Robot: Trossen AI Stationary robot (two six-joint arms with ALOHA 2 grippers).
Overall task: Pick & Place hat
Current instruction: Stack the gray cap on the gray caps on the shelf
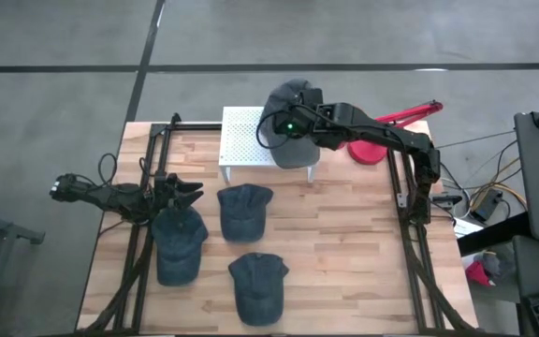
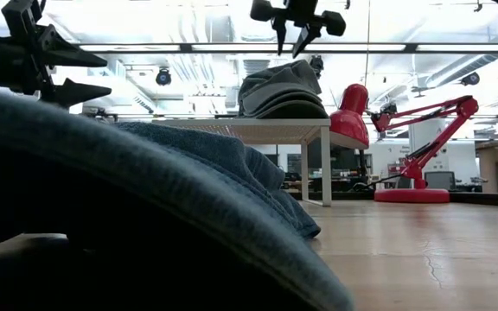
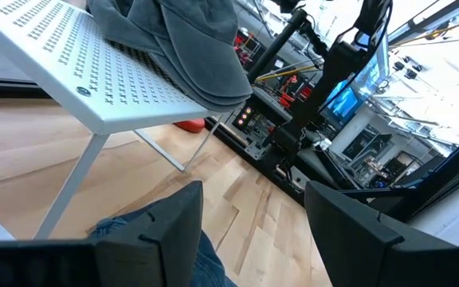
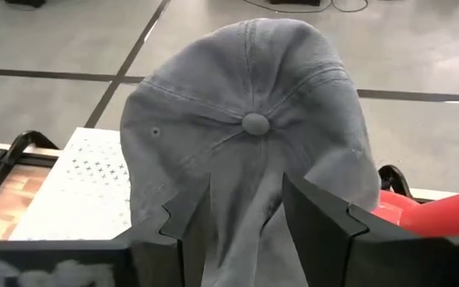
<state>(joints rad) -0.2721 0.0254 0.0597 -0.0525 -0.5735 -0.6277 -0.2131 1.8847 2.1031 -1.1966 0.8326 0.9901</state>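
Grey hat resting on the white perforated stand, directly beneath the right pincer, whose fingers stand parted astride the crown, gripping nothing. To finish the release cleanly, lift straight up so neither finger drags the cloth. Left pincer, fingers apart and empty, waits above a blue hat on the worktop.

Two dark, jointed robot arms with looping black cables; the right arm shows a small green light near its wrist
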